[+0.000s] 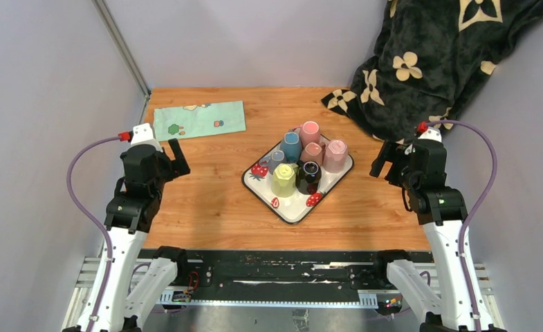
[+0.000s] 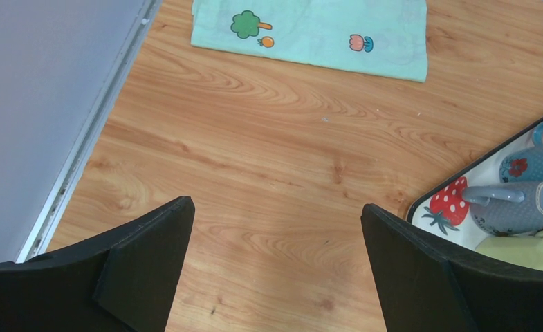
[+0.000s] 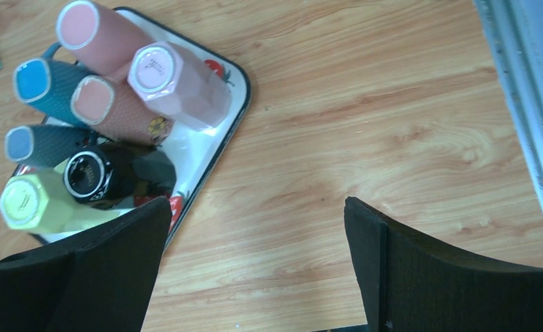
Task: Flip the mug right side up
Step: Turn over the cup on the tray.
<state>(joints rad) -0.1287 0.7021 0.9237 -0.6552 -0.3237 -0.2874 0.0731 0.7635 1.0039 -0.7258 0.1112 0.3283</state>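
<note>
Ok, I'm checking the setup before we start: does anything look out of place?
Yes. The mugs crowded on the tray all stand upside down, bases up. A dark flowered blanket also spills onto the far right corner of the table.

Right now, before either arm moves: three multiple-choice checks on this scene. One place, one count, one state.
1. Where on the table does the green cloth lie?
A. far left corner, apart from the tray
B. under the tray
C. near right edge

2. How many mugs stand on the tray?
A. four
B. seven
C. ten

3. The left gripper and right gripper are:
A. both shut on mugs
B. left open, right shut
C. both open, holding nothing

Answers:
1 A: the cloth sits at the far left, with bare wood between it and the tray.
2 B: seven bases can be counted in the right wrist view.
3 C: each pair of fingers stands wide over bare wood.
</note>
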